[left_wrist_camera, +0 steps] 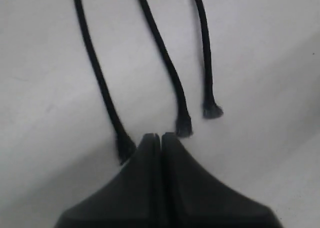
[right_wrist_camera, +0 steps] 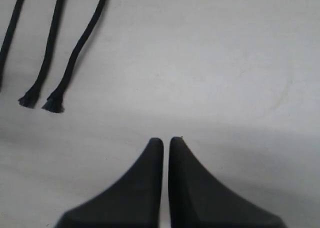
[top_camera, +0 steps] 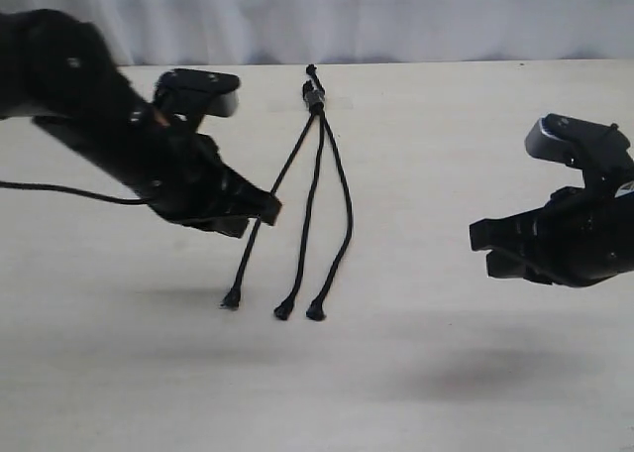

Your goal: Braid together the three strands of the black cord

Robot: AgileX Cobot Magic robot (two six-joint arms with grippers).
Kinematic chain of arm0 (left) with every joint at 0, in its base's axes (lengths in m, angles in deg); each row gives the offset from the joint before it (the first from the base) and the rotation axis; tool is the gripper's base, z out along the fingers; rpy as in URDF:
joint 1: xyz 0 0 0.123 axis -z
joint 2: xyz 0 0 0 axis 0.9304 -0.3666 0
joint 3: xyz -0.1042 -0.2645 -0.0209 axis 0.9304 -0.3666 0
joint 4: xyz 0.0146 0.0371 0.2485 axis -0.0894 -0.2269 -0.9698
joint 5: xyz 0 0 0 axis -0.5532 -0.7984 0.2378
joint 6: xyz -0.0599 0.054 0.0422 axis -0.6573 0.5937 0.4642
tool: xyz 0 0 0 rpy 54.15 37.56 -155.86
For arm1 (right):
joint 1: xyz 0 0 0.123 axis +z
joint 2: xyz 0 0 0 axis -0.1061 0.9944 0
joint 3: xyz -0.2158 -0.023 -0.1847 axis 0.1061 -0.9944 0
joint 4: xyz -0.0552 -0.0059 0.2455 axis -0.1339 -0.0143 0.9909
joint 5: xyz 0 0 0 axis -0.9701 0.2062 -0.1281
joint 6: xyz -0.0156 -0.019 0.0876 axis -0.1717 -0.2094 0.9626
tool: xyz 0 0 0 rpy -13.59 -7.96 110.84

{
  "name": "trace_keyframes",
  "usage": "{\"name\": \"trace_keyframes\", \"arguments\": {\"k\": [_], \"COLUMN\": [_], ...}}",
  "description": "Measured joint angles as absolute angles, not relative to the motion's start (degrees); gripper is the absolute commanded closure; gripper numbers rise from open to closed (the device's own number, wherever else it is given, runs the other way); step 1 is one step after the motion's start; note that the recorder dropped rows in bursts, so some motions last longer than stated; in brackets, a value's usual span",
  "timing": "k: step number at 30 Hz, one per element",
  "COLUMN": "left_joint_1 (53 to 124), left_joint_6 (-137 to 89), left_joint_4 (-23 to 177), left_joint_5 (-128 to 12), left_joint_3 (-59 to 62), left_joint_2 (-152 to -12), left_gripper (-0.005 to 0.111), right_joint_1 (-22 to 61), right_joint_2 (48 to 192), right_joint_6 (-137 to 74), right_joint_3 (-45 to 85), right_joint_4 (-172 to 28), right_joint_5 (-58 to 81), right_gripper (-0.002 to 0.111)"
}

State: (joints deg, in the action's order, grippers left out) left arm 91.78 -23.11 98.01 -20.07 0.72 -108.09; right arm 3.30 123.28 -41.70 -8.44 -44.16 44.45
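The cord lies mid-tabletop, knot at the far end, its three strands fanning toward the near side, unbraided. Our left gripper hovers over the left strand, jaws pressed together, empty. Our right gripper hangs well to the right, nearly closed, also empty. The near tips sit close together, so we might pinch two strands. Nothing visible pins the knot, so a tug could drag the whole cord.

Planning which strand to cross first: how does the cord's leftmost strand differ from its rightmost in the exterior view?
The leftmost thin black strand runs nearly straight and is partly hidden by the black left hand; the rightmost thin black strand bows outward, fully visible. Both leave the bound knot and end in frayed tips.
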Motion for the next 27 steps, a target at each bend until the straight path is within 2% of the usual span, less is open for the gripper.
{"name": "trace_keyframes", "arguments": {"k": [7, 11, 19, 27], "left_joint_1": [97.8, 98.4, 98.4, 98.4], "left_joint_6": [-32.5, -36.5, -36.7, -36.3], "left_joint_4": [90.0, 90.7, 90.4, 88.8], "left_joint_5": [-14.5, -12.8, -11.0, -12.1], "left_joint_3": [17.5, 23.2, 24.8, 24.8], "left_joint_2": [-123.8, -129.4, -132.6, -135.0], "left_gripper": [0.106, 0.095, 0.071, 0.069], "right_joint_1": [3.3, 3.3, 3.3, 3.3], "right_joint_2": [123.3, 123.3, 123.3, 123.3], "right_joint_6": [-41.0, -40.7, -40.6, -40.9], "right_joint_3": [-10.0, -10.0, -10.0, -10.0], "right_joint_4": [-44.1, -44.1, -44.2, -44.5], "right_joint_5": [43.5, 43.1, 41.5, 41.5], "right_gripper": [0.104, 0.104, 0.104, 0.104]}}
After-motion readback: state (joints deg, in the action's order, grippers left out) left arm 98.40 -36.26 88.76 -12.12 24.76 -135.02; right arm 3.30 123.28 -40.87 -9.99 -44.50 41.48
